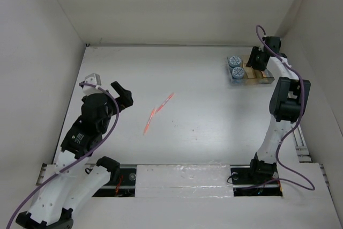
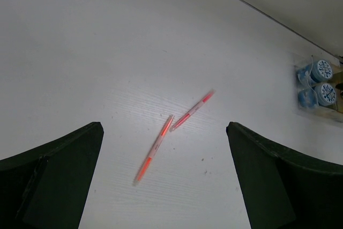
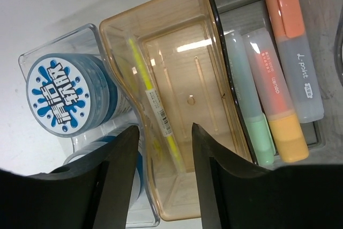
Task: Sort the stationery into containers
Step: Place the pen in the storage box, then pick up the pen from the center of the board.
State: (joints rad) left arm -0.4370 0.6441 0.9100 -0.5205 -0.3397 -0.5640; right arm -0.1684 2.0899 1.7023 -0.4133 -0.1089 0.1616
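The white counter (image 1: pixel 177 68) carries a clear plastic three-compartment organiser (image 1: pixel 252 76) at its far right corner. The left fingers (image 2: pixel 59 175) hang spread and empty near the counter's left side. The right fingers (image 3: pixel 120 175) stand parted over the amber middle compartment (image 3: pixel 182 63), gripping nothing. Two round blue-and-white pots (image 1: pixel 234 60) fill the clear box, chunky markers (image 3: pixel 276 95) the grey one, and a slim yellow pen (image 3: pixel 155 111) the amber. Two thin orange pens (image 2: pixel 154 148) lie loose mid-counter. They look light, stiff and prone to roll, so pinch across the barrel at mid-length.
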